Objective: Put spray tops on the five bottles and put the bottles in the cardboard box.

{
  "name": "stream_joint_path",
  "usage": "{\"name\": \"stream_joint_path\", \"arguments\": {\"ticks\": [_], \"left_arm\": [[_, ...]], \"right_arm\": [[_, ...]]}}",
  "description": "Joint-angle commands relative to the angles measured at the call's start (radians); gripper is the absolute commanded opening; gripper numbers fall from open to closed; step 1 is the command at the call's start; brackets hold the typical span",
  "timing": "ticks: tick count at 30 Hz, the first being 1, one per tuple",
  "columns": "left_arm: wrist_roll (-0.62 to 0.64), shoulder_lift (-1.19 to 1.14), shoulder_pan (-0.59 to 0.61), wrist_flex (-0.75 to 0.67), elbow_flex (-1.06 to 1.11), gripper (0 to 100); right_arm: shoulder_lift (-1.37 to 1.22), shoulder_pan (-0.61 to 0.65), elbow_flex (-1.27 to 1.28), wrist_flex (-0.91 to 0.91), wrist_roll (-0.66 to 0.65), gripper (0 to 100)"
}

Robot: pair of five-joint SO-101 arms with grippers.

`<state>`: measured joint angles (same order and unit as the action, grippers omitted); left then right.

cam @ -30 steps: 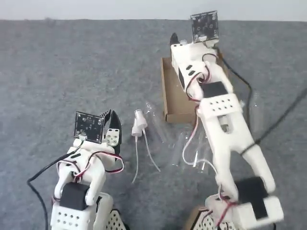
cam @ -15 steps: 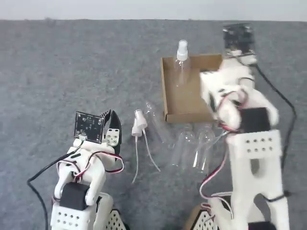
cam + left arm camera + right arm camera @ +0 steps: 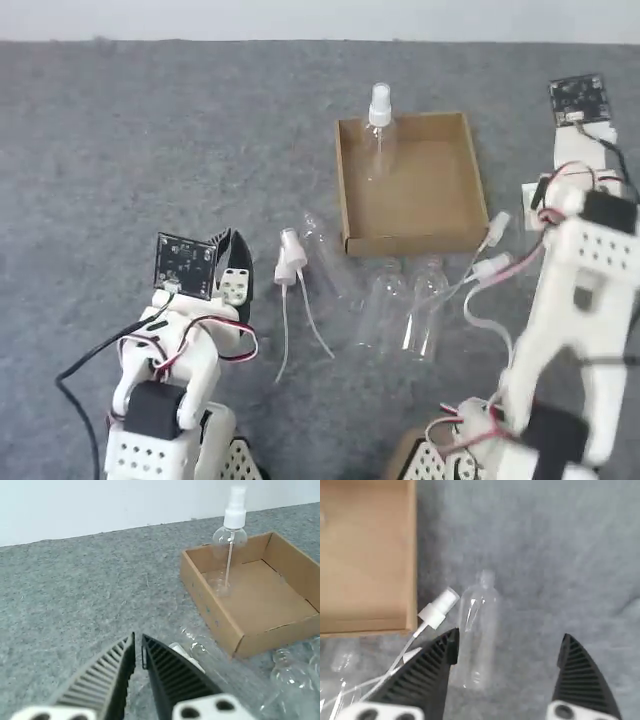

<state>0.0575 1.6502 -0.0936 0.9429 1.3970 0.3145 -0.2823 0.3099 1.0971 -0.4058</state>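
The right claw [image 3: 509, 645] is spread wide with nothing in it, hanging over the counter [image 3: 150, 130] just right of the cardboard box [image 3: 410, 190]. A bare bottle [image 3: 477, 630] lies flat on the counter right below it. It sits inside the gap between the fingers, closer to one than the other, and neither touches it. A loose spray top [image 3: 437, 610] lies just beside that bottle, between it and the box wall.

The left claw [image 3: 138, 640] is at the near left, pinched fully shut and empty. Just to its right lies another spray top with a long tube [image 3: 290, 255], and a clear bottle [image 3: 325, 250] lies next to that.

One capped bottle [image 3: 380, 125] stands upright in the far left corner of the box. Two more open bottles [image 3: 425, 315] lie side by side just outside the box's near wall.
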Motion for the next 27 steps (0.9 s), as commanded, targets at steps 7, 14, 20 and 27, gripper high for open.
{"name": "stream_joint_path", "arguments": {"ticks": [7,14,20,27], "left_arm": [[0.011,0.014,0.002,-0.035,-0.01,1],[0.011,0.014,0.005,-0.035,-0.01,1],[0.011,0.008,0.006,-0.035,-0.01,1],[0.006,-0.003,0.018,-0.025,-0.041,1]], "right_arm": [[-0.461,-0.008,-0.172,-0.104,0.068,26.0],[-0.671,-0.018,-0.273,-0.104,0.068,25.5],[-0.696,-0.084,-0.278,-0.104,0.06,11.2],[-0.665,-0.177,-0.241,-0.03,-0.138,4.5]]}}
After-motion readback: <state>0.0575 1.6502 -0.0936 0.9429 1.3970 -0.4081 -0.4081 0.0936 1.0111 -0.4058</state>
